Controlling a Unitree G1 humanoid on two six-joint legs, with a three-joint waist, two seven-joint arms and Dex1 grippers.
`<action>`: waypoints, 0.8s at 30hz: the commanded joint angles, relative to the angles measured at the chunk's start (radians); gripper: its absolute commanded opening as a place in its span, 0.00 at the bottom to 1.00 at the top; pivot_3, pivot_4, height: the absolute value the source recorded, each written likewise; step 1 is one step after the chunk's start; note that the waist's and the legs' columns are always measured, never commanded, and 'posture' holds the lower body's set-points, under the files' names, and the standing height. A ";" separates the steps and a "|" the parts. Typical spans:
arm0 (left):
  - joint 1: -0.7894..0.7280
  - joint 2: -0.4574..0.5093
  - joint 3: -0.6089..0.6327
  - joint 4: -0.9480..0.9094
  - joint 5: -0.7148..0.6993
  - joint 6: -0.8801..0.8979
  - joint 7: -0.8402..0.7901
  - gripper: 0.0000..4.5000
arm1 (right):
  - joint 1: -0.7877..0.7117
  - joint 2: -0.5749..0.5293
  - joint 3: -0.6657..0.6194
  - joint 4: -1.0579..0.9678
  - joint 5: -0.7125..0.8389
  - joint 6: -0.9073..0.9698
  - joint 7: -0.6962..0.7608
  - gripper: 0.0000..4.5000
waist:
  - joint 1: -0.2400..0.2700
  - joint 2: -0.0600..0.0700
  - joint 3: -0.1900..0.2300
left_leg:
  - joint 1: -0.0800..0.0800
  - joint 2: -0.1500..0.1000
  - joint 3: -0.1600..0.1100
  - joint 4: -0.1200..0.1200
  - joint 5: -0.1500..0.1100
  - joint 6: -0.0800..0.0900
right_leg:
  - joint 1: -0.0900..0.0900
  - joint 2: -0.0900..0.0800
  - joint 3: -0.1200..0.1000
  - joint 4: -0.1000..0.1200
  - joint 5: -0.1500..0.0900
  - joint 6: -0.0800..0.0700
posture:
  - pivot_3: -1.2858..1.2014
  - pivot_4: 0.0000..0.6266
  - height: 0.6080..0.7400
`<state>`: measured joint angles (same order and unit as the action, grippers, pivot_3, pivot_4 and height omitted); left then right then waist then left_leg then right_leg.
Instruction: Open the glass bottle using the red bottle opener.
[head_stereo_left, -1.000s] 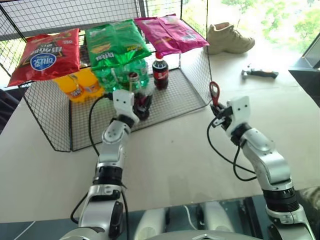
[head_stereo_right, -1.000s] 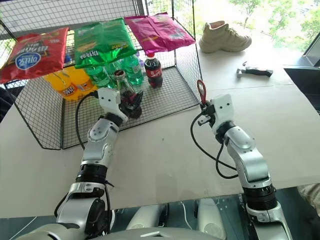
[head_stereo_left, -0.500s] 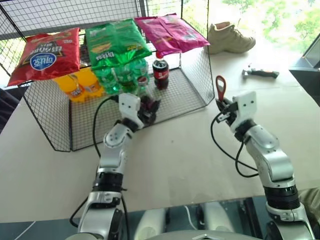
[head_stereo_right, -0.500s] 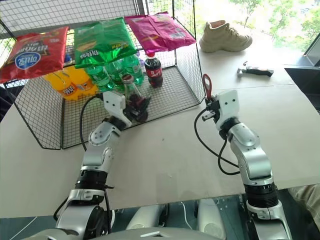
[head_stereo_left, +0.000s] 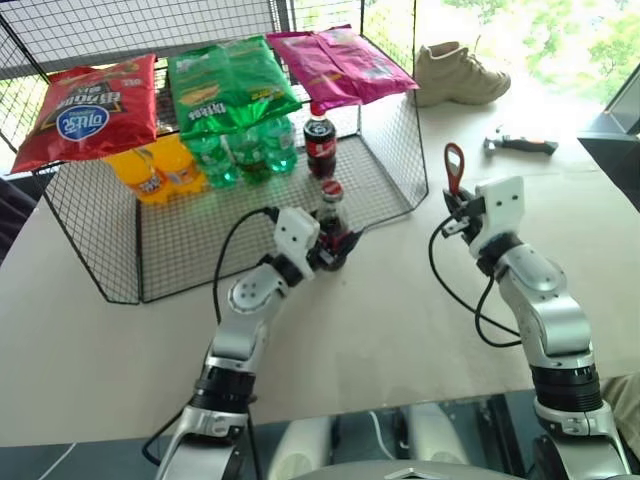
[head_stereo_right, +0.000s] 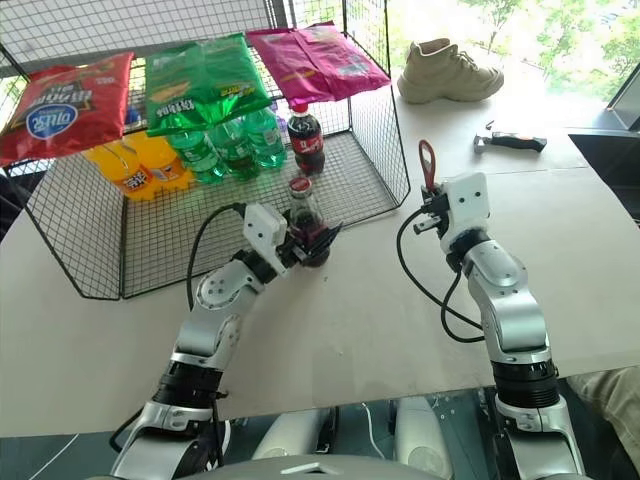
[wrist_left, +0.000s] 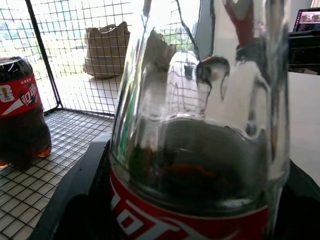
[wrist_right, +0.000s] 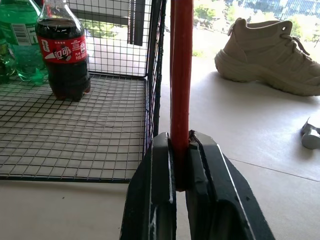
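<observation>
Red bottle opener stands pinched upright in the right gripper; the left gripper clasps the glass bottle at the wire rack's front edge.

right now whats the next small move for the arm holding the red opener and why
Probably bring the right gripper toward the bottle's capped top. It is shut on the flat red bottle opener, held upright and well apart from the slim clear-glass cola bottle, which the left gripper holds upright at the wire rack's open front with its metal cap still on.
</observation>
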<state>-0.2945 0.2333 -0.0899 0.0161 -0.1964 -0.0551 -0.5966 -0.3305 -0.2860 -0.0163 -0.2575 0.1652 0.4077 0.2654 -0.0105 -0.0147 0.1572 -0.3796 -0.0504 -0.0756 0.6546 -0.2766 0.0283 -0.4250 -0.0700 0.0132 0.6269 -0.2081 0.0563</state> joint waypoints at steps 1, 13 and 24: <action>0.010 -0.009 -0.025 -0.012 -0.006 -0.020 -0.026 0.62 | -0.007 0.003 -0.016 -0.041 -0.003 -0.025 -0.007 0.00 | 0.000 0.000 0.000 | 0.000 0.000 0.000 0.000 0.000 0.000 | 0.000 0.000 0.000 0.000 0.000 0.000 | 0.52 0.24 1.00; 0.016 -0.013 -0.031 0.005 0.004 -0.040 -0.047 0.62 | 0.021 0.006 -0.021 -0.071 -0.003 -0.011 -0.020 0.00 | 0.001 0.000 -0.001 | 0.000 0.000 0.000 0.000 0.000 0.000 | 0.000 0.000 0.000 0.000 0.000 0.000 | 0.52 0.24 1.00; 0.028 -0.027 -0.001 -0.014 -0.010 -0.041 -0.019 0.62 | 0.015 0.012 -0.014 -0.055 -0.007 -0.016 -0.017 0.00 | 0.000 0.001 -0.001 | 0.000 0.000 0.000 0.000 0.000 0.000 | 0.000 0.000 0.000 0.000 0.000 0.000 | 0.52 0.24 1.00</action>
<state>-0.2787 0.2166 -0.0842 0.0292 -0.1900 -0.0952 -0.6138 -0.3036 -0.2732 -0.0166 -0.2785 0.1610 0.4094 0.2532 -0.0102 -0.0141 0.1560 -0.3794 -0.0505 -0.0755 0.6549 -0.2765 0.0284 -0.4249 -0.0701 0.0134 0.6274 -0.2081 0.0563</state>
